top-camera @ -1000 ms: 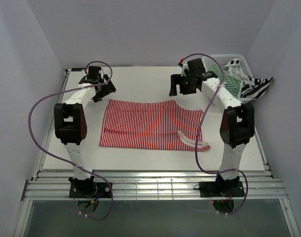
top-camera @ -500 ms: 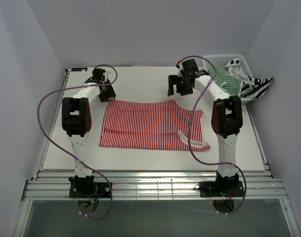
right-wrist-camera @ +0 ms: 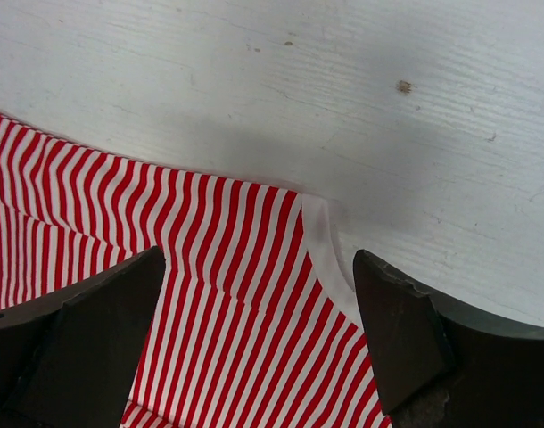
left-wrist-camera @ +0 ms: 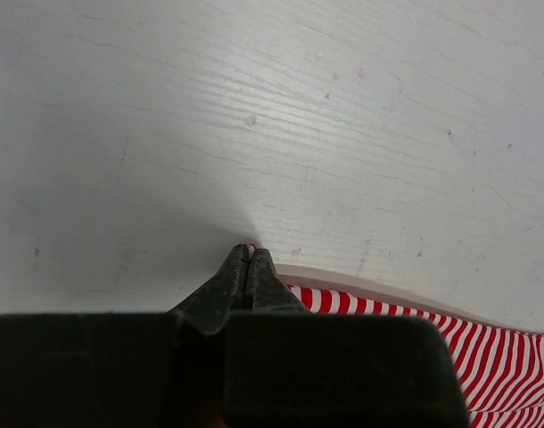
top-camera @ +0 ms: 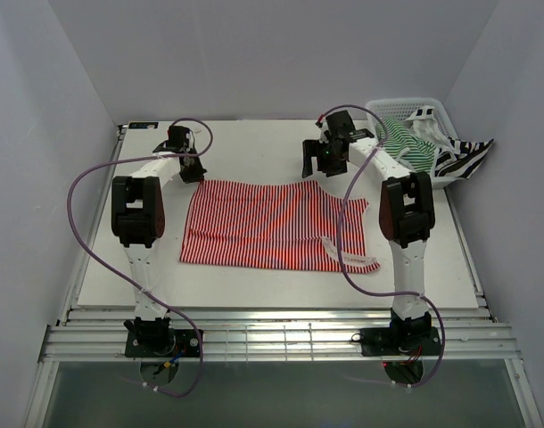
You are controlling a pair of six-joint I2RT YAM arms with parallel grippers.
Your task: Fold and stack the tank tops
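One red-and-white top (top-camera: pixel 272 225), corner in left pincer (left-wrist-camera: pixel 247 252)

Robotics lab cell was indicated: bare white walls (top-camera: pixel 272 53) were seen beyond the left gripper (top-camera: pixel 193 173), a scuffed white table (top-camera: pixel 254 143) beneath it, aluminium rails (top-camera: pixel 281 343) behind.

The left hand (left-wrist-camera: pixel 247 260) fills the bottom of the frame, dark and blurred, its two fingers pressed together tip to tip with a sliver of red cloth showing right at the tips. From there the white-hemmed edge of the red-and-white tank top (left-wrist-camera: pixel 513 366) runs off to the lower right. It lies flat on the pale, scuffed surface (left-wrist-camera: pixel 254 107).
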